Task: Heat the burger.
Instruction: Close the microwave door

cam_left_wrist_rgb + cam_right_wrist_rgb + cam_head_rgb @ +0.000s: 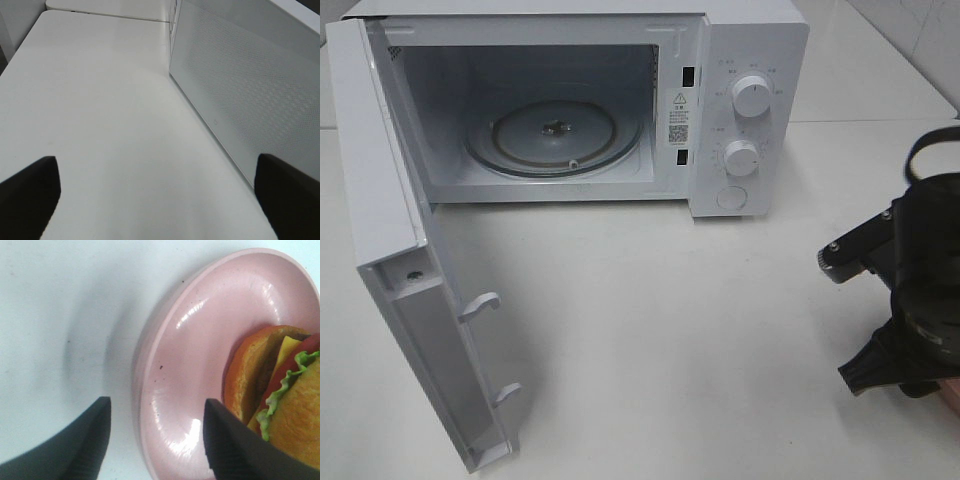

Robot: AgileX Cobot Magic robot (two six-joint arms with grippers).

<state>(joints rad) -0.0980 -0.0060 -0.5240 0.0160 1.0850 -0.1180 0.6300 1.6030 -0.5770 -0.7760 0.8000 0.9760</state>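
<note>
Your right arm (920,290) comes in over the right edge of the white table (670,330), a black, blocky wrist angled downward, with a loop of dark cable above it. Its wrist camera shows you the right gripper (156,440) with its two dark, ribbed fingers (90,445) parted: one finger is outside the pink plate (200,330) over bare table, the other inside over the dish, so the jaws straddle the plate's rim. You cannot tell whether either finger touches the rim; nothing is clamped.

The burger (280,400) lies on that plate, tipped on its side, close beside the inner finger. You see a glossy golden-brown bun, frilly green lettuce, a red tomato slice and a strip of yellow cheese. The plate is smooth, shiny and shallow, with a raised rim.

Your left gripper (155,195) hangs high over the table with its matte black fingers (30,195) spread wide and empty, next to the perforated panel of the microwave door (250,80).

At the table's back edge stands the white microwave (620,110), its door swung fully open toward the left edge, a round glass turntable (555,135) inside and two round knobs (752,95) on its front panel.
</note>
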